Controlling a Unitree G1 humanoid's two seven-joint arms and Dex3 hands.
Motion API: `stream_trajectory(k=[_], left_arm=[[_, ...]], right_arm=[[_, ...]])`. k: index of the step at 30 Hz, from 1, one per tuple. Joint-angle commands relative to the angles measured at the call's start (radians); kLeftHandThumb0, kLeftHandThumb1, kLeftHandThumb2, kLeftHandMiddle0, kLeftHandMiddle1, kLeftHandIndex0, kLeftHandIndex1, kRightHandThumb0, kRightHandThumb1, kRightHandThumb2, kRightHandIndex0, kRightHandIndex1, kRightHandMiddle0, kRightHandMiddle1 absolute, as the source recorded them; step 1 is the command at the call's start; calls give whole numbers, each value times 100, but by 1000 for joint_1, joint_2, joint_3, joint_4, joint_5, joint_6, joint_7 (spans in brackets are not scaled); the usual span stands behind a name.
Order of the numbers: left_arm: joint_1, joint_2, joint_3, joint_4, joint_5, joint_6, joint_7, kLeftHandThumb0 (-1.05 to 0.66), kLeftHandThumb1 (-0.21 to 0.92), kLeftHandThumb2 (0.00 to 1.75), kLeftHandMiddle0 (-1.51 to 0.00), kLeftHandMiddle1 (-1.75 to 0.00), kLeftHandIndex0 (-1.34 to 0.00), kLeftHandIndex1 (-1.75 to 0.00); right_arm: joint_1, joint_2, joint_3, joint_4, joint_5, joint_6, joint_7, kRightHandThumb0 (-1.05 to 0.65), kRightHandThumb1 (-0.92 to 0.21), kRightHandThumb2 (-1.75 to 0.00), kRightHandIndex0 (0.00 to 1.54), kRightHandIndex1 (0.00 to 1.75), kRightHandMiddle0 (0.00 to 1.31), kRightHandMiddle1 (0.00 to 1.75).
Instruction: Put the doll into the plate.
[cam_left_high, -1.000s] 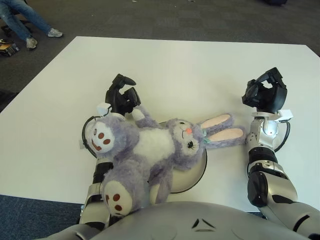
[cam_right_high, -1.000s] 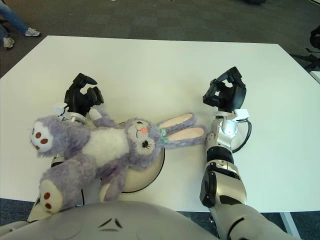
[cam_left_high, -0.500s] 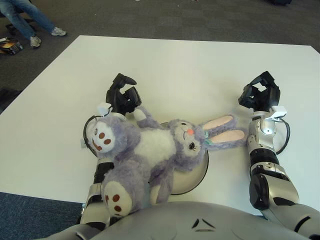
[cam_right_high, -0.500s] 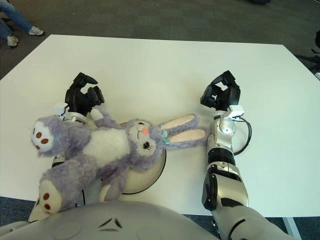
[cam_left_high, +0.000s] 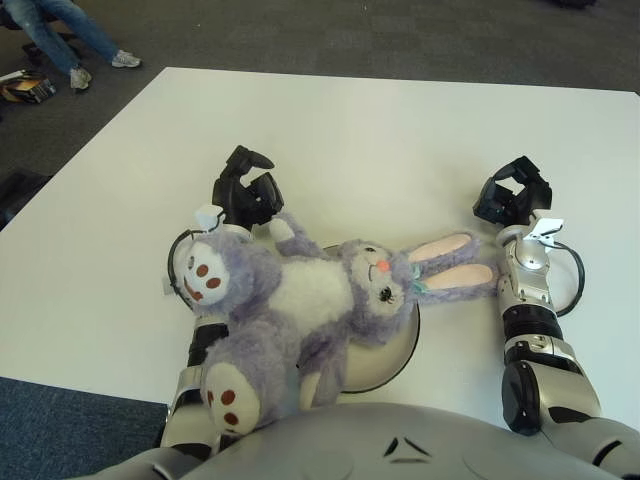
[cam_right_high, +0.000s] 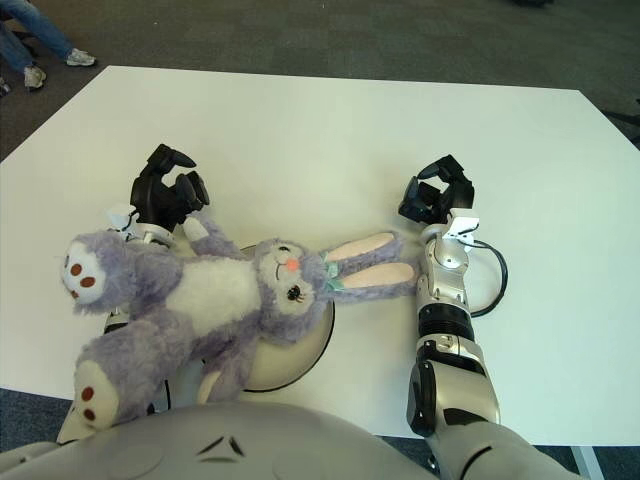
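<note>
Right robot hand (cam_left_high: 512, 191), at the frame's right, has edged inward toward the doll's ears, fingers curled on nothing. Left robot hand (cam_left_high: 244, 191), upper left of centre, stays curled and empty beside the doll's arm. The doll (cam_left_high: 300, 305) sprawls across the plate (cam_left_high: 396, 352), legs overhanging left, so placement looks nearly done. Only the white desk (cam_left_high: 380, 130) surrounds them; nothing obstructs.

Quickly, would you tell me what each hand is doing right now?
Left hand: curled, holding nothing, beside the doll.
Right hand: curled, holding nothing.
</note>
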Motion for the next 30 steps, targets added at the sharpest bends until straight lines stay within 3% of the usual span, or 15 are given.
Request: stream_trajectory(k=[1, 30], left_arm=[[72, -3, 0, 42, -7, -5, -10, -44, 43, 118, -108, -175, -52, -175], [75, -2, -5, 32, -2, 6, 0, -44, 43, 118, -108, -175, -52, -175]], right_arm=[[68, 27, 5, 14, 2, 27, -9, -52, -22, -143, 129, 175, 70, 175], [75, 31, 5, -21, 9, 70, -29, -51, -24, -141, 128, 175, 68, 175]])
